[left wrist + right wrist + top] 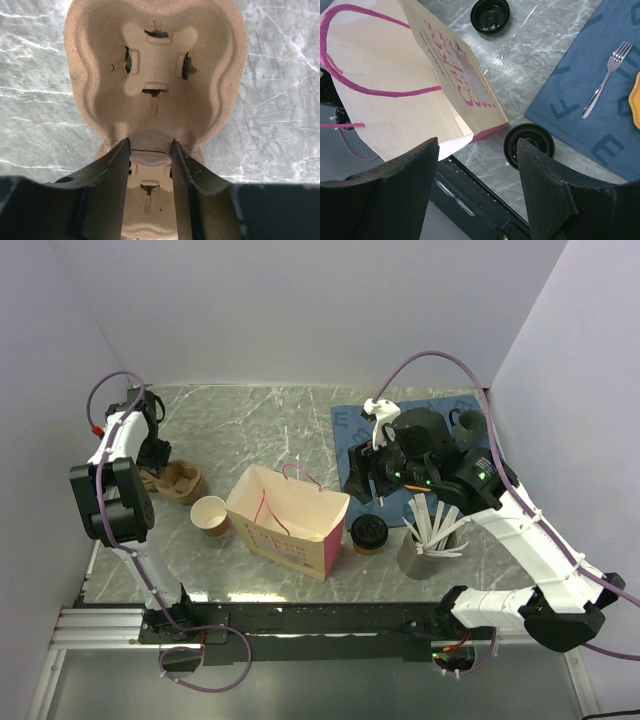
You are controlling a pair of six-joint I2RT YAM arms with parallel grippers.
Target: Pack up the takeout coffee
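Small brown paper cup with round black plastic lid (368, 533) stands on the marble tabletop (300, 420), below the wide-open right pincer (477, 145), untouched. Left pincer (150, 147) clamps a brown pulp cup carrier (155, 75).

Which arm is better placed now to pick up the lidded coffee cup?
Right. The right claw is open and hangs near the lidded coffee cup beside the paper bag; the left claw grips the pulp cup carrier beyond the bag.

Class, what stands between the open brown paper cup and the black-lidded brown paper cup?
A cream paper bag with pink handles stands between them; the top view shows it.
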